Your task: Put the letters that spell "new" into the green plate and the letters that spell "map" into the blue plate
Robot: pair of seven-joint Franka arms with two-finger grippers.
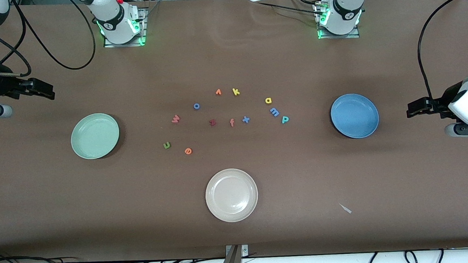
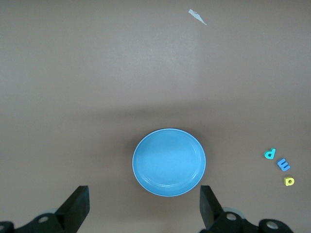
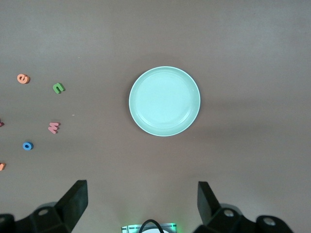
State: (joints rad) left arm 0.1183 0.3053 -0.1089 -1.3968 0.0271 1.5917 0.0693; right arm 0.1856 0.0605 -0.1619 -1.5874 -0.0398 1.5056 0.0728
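Note:
The mint-green plate (image 1: 95, 136) (image 3: 164, 101) lies toward the right arm's end of the table, the blue plate (image 1: 354, 115) (image 2: 169, 162) toward the left arm's end. Between them lie the olive n (image 1: 167, 145) (image 3: 58, 88), orange e (image 1: 188, 151) (image 3: 23, 78) and pink w (image 1: 175, 119) (image 3: 53, 127). Closer to the blue plate are the yellow a (image 1: 268, 101) (image 2: 289, 181), light blue m (image 1: 274, 112) (image 2: 284, 165) and teal p (image 1: 285, 119) (image 2: 269, 154). My right gripper (image 1: 44, 91) (image 3: 142, 204) hangs open and empty over the table's end by the green plate. My left gripper (image 1: 415, 108) (image 2: 144, 206) hangs open and empty by the blue plate.
A cream-white plate (image 1: 231, 195) lies nearer the front camera than the letters. Other letters sit among them: blue o (image 1: 196, 105), an orange one (image 1: 218, 92), yellow k (image 1: 236, 92), dark red z (image 1: 212, 122), salmon f (image 1: 232, 122), blue x (image 1: 246, 119). A paper scrap (image 1: 345, 208) lies near the front.

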